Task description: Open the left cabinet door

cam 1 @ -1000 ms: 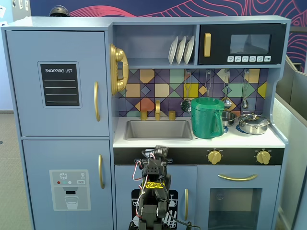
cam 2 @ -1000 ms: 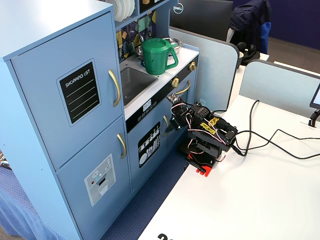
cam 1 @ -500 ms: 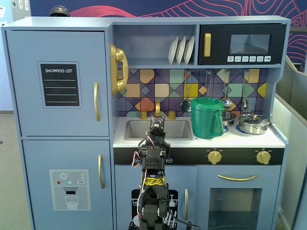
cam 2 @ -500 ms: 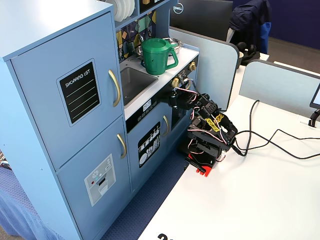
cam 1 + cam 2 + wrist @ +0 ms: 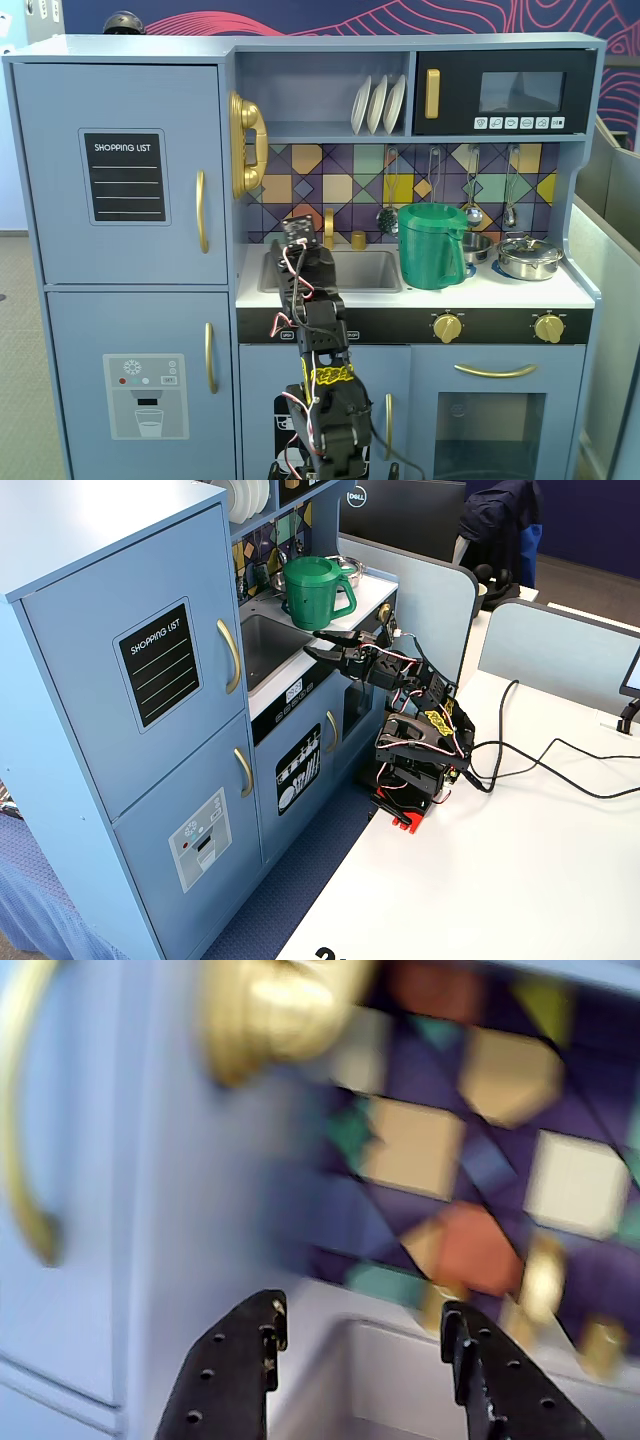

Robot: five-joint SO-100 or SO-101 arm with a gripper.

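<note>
I see the left cabinet door (image 5: 125,172) at the upper left of the toy kitchen, flush in its frame, with the black "SHOPPING LIST" chalkboard panel (image 5: 124,176) on its face and its curved gold handle (image 5: 201,211) along the right edge; in a fixed view from the side the same door (image 5: 150,665) sits closed above the lower door with the dispenser picture (image 5: 200,830). My hand (image 5: 322,644) is well apart from that handle, held out over the edge of the white counter (image 5: 290,675) in front of the sink (image 5: 340,270), with its two fingers spread and nothing between them. In the wrist view the hand (image 5: 360,1325) frames the sink rim, and the gold handle (image 5: 22,1110) shows blurred at far left, with a gold toy phone (image 5: 270,1010) above. A green pitcher (image 5: 432,245) and a steel pot (image 5: 528,257) stand on the counter. The arm's base sits on a white table (image 5: 520,870) with cables, amid grey office partitions (image 5: 555,645).
</note>
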